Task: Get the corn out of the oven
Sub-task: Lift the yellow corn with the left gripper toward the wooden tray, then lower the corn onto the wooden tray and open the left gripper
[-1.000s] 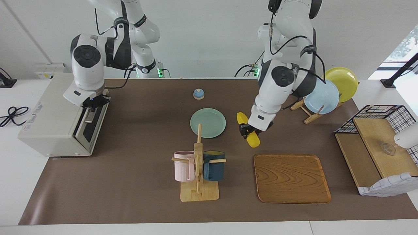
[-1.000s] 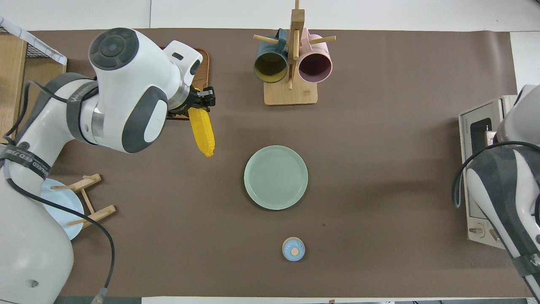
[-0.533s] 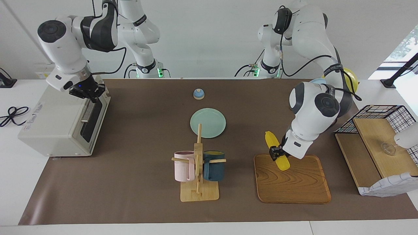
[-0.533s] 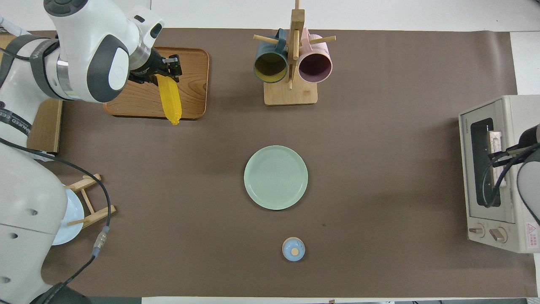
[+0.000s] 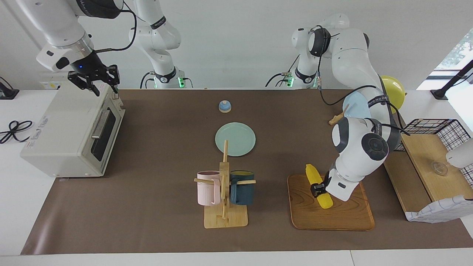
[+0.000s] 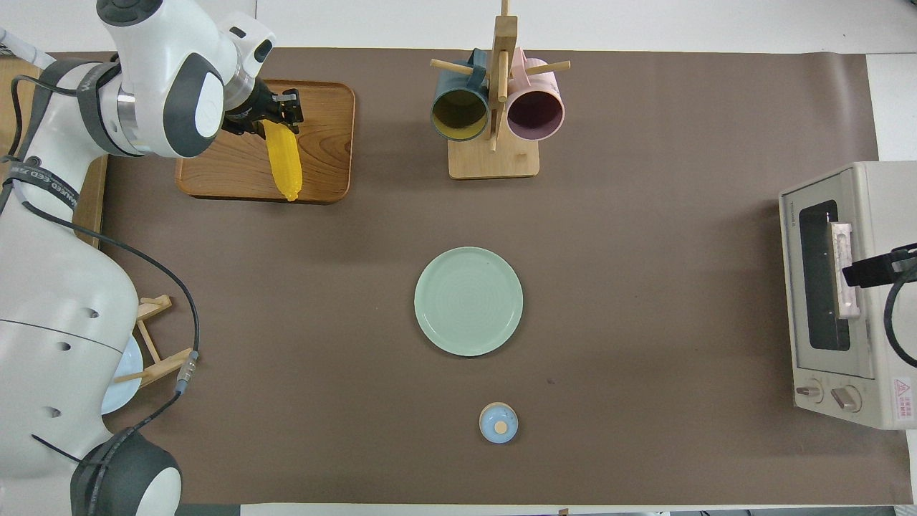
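the left gripper (image 5: 318, 188) clamps the corn (image 5: 319, 186) low over the wooden tray (image 5: 343, 218), maybe touching it. released tilted, the corn could roll off. the right gripper (image 5: 94, 79) hangs open above the shut oven (image 5: 63, 136).

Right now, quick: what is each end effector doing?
Left end effector: shut on the corn, over the wooden tray.
Right end effector: open, holding nothing, up over the oven.
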